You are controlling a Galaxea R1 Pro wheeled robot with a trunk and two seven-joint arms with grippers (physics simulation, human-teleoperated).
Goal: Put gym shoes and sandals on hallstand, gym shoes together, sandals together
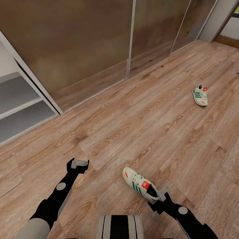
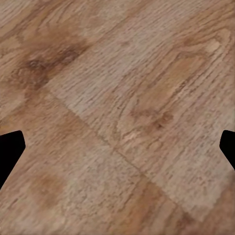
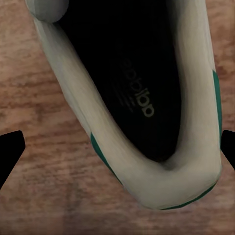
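Observation:
One cream gym shoe (image 1: pixel 141 184) with green stripes and a red tongue label lies on the corridor floor (image 1: pixel 139 126) just ahead of my right arm. My right gripper (image 1: pixel 162 193) hovers open above its heel. In the right wrist view the shoe's dark opening and heel collar (image 3: pixel 161 186) fill the space between the spread fingertips (image 3: pixel 11 147). The second gym shoe (image 1: pixel 200 94) lies far off at the right. My left gripper (image 1: pixel 79 163) is open over bare planks (image 2: pixel 122 98), holding nothing. The sandals are out of view.
The hallstand's grey open shelves (image 1: pixel 20 106) stand at the left edge, cut off by the frame. Brown sliding panels (image 1: pixel 86 43) line the far wall. A doorway (image 1: pixel 229 30) shows at the top right corner.

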